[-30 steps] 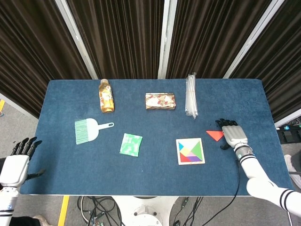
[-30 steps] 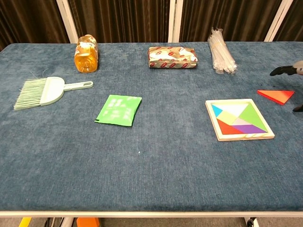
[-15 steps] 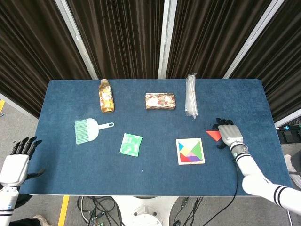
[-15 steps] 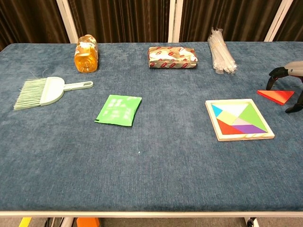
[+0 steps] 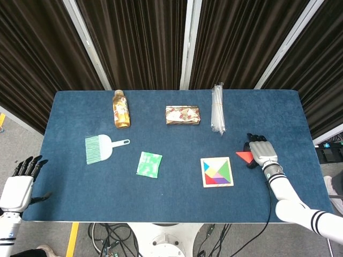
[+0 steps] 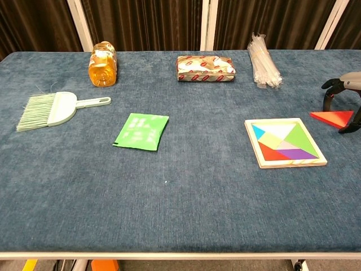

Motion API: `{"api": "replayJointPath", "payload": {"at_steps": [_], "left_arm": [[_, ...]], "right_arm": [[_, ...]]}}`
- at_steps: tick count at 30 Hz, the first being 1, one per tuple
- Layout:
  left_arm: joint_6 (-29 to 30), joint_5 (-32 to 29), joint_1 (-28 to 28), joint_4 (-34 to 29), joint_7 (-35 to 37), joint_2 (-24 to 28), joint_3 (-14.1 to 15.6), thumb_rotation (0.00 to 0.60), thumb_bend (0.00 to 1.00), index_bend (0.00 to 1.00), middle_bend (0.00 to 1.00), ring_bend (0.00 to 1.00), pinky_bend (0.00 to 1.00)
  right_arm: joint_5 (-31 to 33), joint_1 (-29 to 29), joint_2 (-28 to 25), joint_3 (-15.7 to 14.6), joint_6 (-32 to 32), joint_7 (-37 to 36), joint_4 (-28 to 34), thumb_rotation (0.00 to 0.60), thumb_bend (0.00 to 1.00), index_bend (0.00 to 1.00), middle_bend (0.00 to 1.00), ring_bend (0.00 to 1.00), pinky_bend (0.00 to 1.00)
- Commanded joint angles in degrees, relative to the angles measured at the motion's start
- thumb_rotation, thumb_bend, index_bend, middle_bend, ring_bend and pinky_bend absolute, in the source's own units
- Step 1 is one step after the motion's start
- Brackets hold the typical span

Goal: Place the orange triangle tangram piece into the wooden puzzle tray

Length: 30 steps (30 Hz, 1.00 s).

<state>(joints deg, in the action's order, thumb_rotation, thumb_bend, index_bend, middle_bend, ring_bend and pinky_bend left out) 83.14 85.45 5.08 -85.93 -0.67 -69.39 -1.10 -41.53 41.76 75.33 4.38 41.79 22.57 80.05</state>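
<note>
The orange triangle [image 5: 244,156] [image 6: 331,118] lies at the right side of the blue table, just right of the wooden puzzle tray [image 5: 202,172] [image 6: 252,144], which holds several coloured pieces. My right hand [image 5: 261,152] [image 6: 342,96] arches over the triangle, a finger on its far edge and the thumb on its near corner, and pinches it. In the chest view the piece looks tipped up a little. My left hand [image 5: 20,187] hangs open off the table's front left corner, seen only in the head view.
Along the back stand a lying orange bottle [image 5: 121,108] [image 6: 102,64], a wrapped snack pack [image 5: 183,115] [image 6: 206,68] and a bundle of clear straws [image 5: 217,107] [image 6: 263,68]. A small brush [image 5: 102,148] [image 6: 53,109] and a green packet [image 5: 149,164] [image 6: 141,131] lie to the left.
My right hand was already at the triangle and its fingers have closed onto its edges. The triangle has shifted and tipped slightly. The left hand has stayed put.
</note>
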Motion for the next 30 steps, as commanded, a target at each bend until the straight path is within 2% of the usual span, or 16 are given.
{"api": "replayJointPath", "payload": {"at_steps": [1, 30], "left_arm": [[0.0, 0.0, 0.0, 0.0, 0.0, 0.0, 0.0, 0.6, 0.0, 0.16, 0.08, 0.02, 0.12], [0.1, 0.0, -0.1, 0.3, 0.6, -0.1, 0.0, 0.6, 0.0, 0.16, 0.08, 0.02, 0.12]], "right_arm": [[0.1, 0.2, 0.0, -0.2, -0.1, 0.0, -0.1, 0.6, 0.1, 0.43, 0.0, 0.0, 0.0], [-2.6, 0.6, -1.7, -0.4, 2.5, -1.2, 3.4, 0.6, 0.12, 0.51, 0.0, 0.0, 0.0]]}}
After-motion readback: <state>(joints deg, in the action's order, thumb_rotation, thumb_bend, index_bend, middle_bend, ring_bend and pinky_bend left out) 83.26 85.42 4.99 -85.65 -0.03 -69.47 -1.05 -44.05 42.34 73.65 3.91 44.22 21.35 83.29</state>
